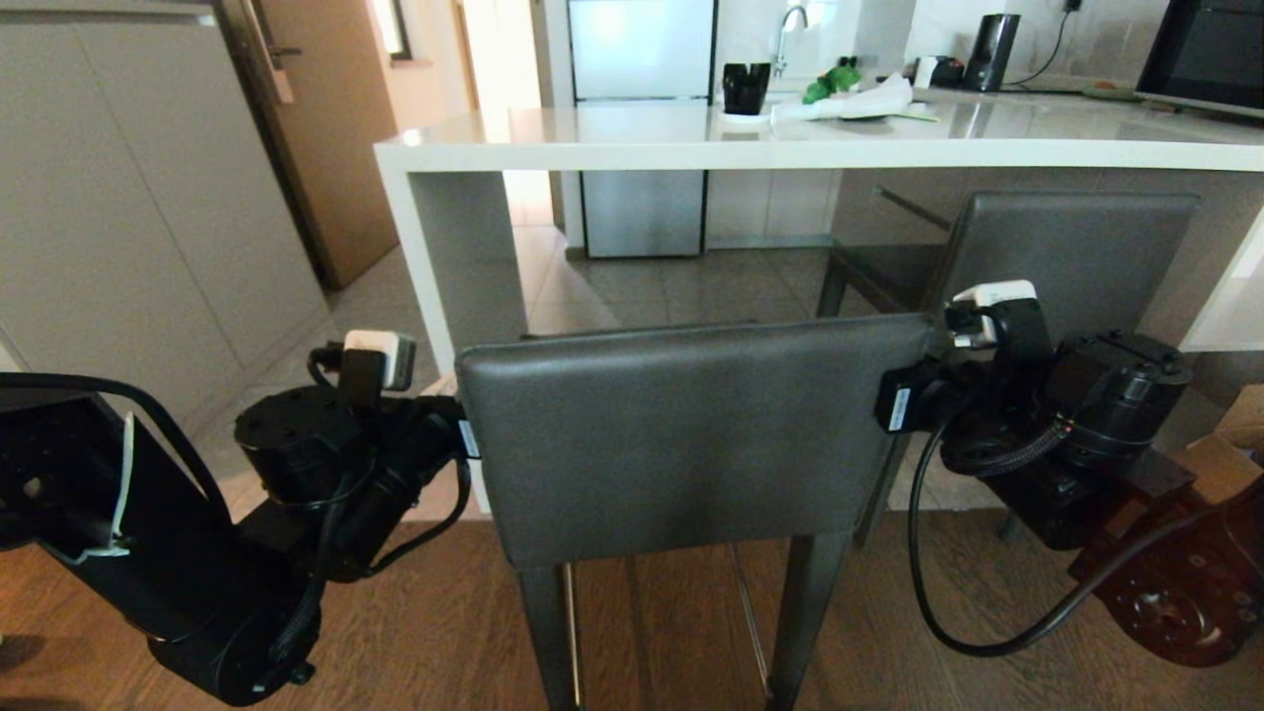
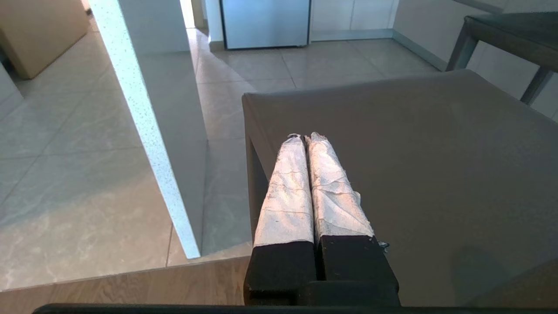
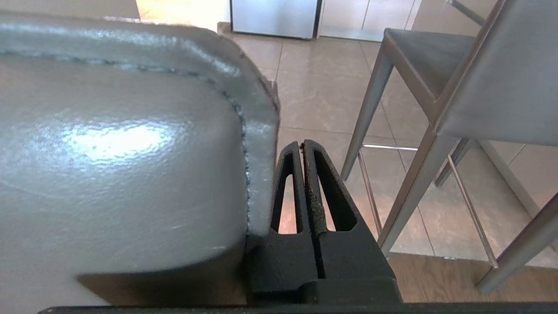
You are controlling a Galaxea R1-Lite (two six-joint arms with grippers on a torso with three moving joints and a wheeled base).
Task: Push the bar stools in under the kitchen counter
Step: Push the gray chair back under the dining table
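near stool (image 1: 691,434) stands before counter (image 1: 820,148), seat just short of its edge. left tool (image 2: 305,137) fully closed, empty, wrapped fingers (image 2: 285,187) over seat at backrest's left end. right tool (image 3: 301,146) closed, empty, beside backrest's right edge. second stool (image 1: 1066,257) under counter at right.

You see two floor zones: wood floor (image 1: 415,632) nearest, tile floor (image 1: 642,286) beyond. Both stools stand at their seam; the counter (image 1: 691,148) panel stands on tile.
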